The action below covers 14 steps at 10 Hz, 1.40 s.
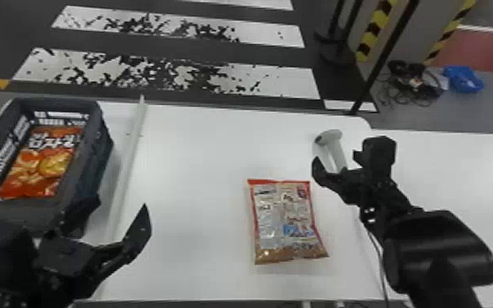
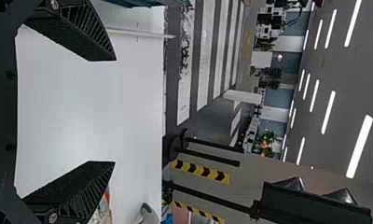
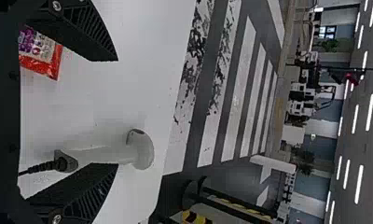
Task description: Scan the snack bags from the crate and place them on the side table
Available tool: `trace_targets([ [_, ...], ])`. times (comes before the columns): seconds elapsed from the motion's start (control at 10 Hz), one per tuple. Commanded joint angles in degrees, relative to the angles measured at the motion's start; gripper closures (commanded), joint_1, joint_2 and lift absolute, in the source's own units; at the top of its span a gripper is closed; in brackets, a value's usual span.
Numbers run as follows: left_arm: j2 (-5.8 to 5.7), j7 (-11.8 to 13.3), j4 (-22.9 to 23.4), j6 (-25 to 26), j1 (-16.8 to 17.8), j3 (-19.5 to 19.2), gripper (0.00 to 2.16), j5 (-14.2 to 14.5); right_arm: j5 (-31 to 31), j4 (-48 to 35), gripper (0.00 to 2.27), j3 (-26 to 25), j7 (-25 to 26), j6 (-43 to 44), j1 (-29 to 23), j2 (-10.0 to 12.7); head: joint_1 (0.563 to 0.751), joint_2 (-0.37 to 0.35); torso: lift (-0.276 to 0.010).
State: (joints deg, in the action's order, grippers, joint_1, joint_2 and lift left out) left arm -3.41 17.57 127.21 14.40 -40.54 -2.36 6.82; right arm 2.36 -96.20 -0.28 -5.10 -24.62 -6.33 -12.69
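A white desk stretches ahead, with a snack bag lying flat right of its middle, toward the near side. The bag's pale, heavily printed side faces up; a red edge runs along its far end and a brownish band crosses its near end.

At the left stands a dark grey, open-topped crate with slotted walls. Inside lies an orange snack bag, its picture side up. A thin pale bar runs from near to far just right of the crate.

The left gripper is at the near left, by the crate's near right corner. Its fingers are wide apart with nothing between them.

The right gripper is at the right of the desk, to the right of the printed-side-up bag. Its fingers are also wide apart, and it has hold of nothing. Close to it lies a pale handheld scanner, head toward the far side and handle toward the near side, with a black cord at the handle's end. Whether the scanner touches a finger, I cannot tell.

Another white surface, the side table, adjoins the desk on the right. Beyond the far edge, the dark floor has worn white stripes.
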Motion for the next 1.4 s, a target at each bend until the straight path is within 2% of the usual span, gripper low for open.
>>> trace_targets([
  [0.0, 0.16, -0.1, 0.7, -0.2, -1.1, -0.3, 0.08, -0.1, 0.0, 6.0, 0.07, 0.9, -0.1, -0.1, 4.7, -0.8, 0.695, -0.143, -0.050],
  [0.3, 0.51, -0.2, 1.6, -2.7, -3.8, -0.9, 0.08, -0.5, -0.3, 20.4, 0.08, 4.7, -0.2, 1.3, 14.5, -2.6, 0.695, -0.152, -0.050],
  [0.7, 0.60, -0.1, 2.5, -4.9, -5.8, -1.3, 0.08, -0.5, -3.9, 40.6, 0.07, 9.1, -0.2, 9.0, 26.9, -3.5, 0.695, -0.162, -0.050],
  [1.1, 0.69, 0.1, 2.6, -6.0, -6.0, -0.7, 0.08, -0.6, -6.4, 51.3, 0.05, 9.6, -0.9, 12.0, 32.3, -3.8, 0.695, -0.194, -0.050],
  [1.3, 0.60, 0.1, 2.5, -6.2, -6.0, -0.4, 0.08, -0.6, -6.4, 53.1, 0.08, 9.6, -4.4, 11.8, 32.8, -4.0, 0.695, -0.207, -0.050],
])
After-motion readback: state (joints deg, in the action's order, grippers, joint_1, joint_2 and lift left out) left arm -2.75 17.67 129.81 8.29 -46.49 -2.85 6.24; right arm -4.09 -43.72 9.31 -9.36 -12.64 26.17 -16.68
